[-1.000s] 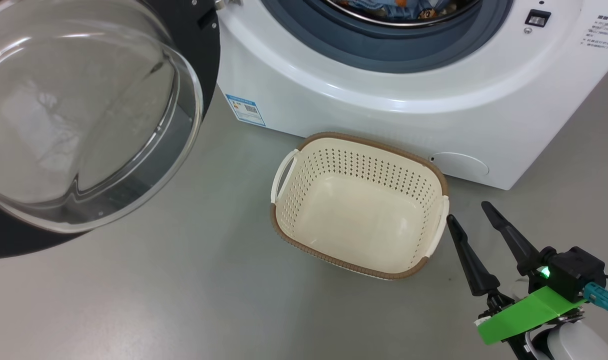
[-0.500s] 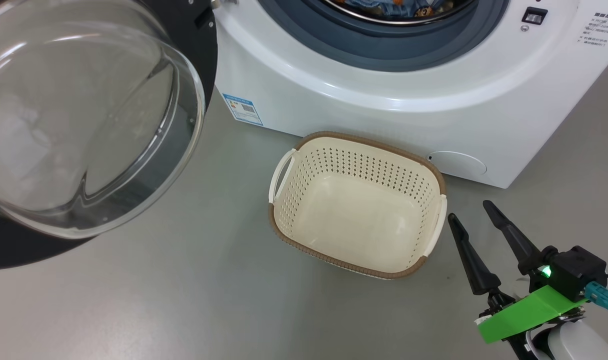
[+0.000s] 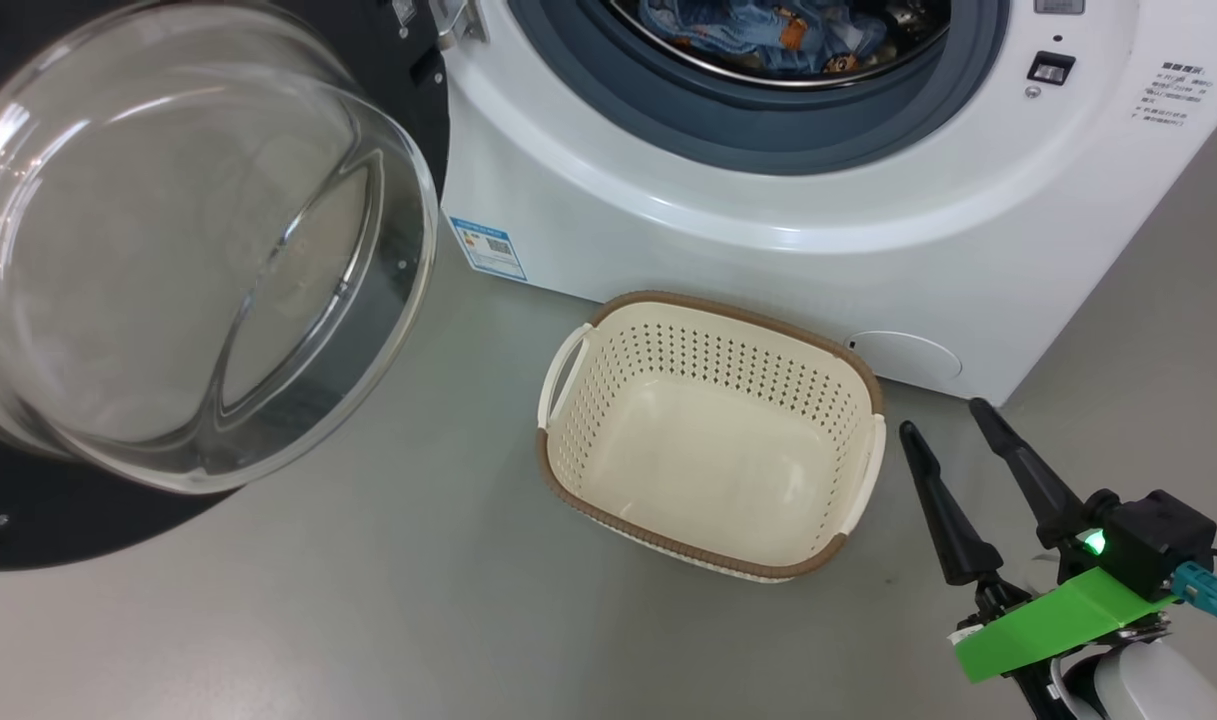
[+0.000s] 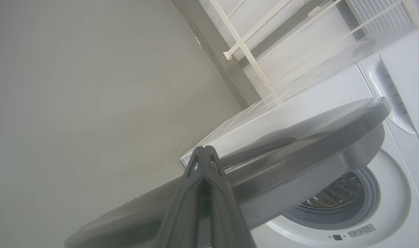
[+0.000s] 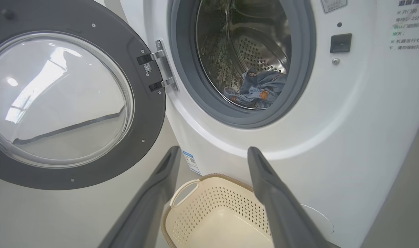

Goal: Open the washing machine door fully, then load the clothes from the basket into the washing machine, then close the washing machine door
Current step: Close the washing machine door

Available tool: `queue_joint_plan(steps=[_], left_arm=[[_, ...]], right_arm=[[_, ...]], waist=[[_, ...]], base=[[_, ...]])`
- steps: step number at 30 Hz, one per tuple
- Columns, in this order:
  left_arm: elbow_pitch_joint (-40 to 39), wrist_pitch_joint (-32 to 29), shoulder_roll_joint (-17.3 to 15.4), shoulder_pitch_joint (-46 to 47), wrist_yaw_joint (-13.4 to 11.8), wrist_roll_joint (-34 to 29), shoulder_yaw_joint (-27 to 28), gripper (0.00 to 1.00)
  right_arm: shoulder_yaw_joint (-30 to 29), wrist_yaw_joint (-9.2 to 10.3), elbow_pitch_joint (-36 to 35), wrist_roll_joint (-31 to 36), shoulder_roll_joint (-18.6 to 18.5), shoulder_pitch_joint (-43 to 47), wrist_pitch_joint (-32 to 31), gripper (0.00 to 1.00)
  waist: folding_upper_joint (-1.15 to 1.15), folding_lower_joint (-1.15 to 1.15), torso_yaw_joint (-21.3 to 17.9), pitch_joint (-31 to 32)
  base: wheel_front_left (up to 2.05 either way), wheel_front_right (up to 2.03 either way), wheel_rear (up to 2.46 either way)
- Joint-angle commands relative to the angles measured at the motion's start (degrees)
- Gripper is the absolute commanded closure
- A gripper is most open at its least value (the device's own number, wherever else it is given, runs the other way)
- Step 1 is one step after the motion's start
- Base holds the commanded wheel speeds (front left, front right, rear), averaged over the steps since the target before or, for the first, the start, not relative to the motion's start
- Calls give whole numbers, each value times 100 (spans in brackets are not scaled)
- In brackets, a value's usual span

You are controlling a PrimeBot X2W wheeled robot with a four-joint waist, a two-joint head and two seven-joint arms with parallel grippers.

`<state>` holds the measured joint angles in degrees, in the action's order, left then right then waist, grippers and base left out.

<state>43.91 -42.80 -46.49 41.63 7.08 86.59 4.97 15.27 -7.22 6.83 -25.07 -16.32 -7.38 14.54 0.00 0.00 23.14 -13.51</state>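
Floor: smooth plain grey floor (image 3: 368,620), matte, with a few small dark specks.
Floor edge: darker grey band (image 4: 223,65) at the foot of the far wall (image 4: 261,17).
Wall: pale, whitish.
Furniture: thin white barred frame (image 4: 242,43) beside that wall.
Light: soft, even, faint shadows.

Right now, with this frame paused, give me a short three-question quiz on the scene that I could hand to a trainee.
1. True or false: the basket is empty.
2. Fill in: the right gripper holds nothing and its jaws stand ____.
3. Where do the clothes lie? A: in the basket. B: inside the washing machine. C: in the right gripper.
Key: 1 true; 2 open; 3 B.
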Motion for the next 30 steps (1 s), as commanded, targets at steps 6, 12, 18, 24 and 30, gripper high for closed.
queue_joint_plan(steps=[6, 12, 18, 24, 30], left_arm=[[-485, -630, -169, -134, 41, 146, -152, 100], [-748, -986, -177, -234, 41, 245, -242, 100], [-1123, -1316, -158, -335, 41, 325, -351, 100], [-1986, -1799, -39, -472, 41, 564, -459, 100], [-2571, -1946, 66, -653, 41, 538, -589, 100]], right_arm=[[-29, -26, -106, -13, 9, 106, 46, 0], [-112, -26, -95, -14, 74, 179, 46, 0], [-211, -26, -77, -14, 143, 261, 46, 0], [-427, -26, -70, -2, 220, 440, 46, 0], [-625, -26, -64, 20, 315, 701, 46, 0]], waist=[[0, 0, -45, 158], [0, 0, -84, 287], [0, 0, -141, 472], [0, 0, -239, 703], [0, 0, -405, 935]], base=[[0, 0, 0], [0, 0, 0], [0, 0, 0], [0, 0, 0], [0, 0, 0]])
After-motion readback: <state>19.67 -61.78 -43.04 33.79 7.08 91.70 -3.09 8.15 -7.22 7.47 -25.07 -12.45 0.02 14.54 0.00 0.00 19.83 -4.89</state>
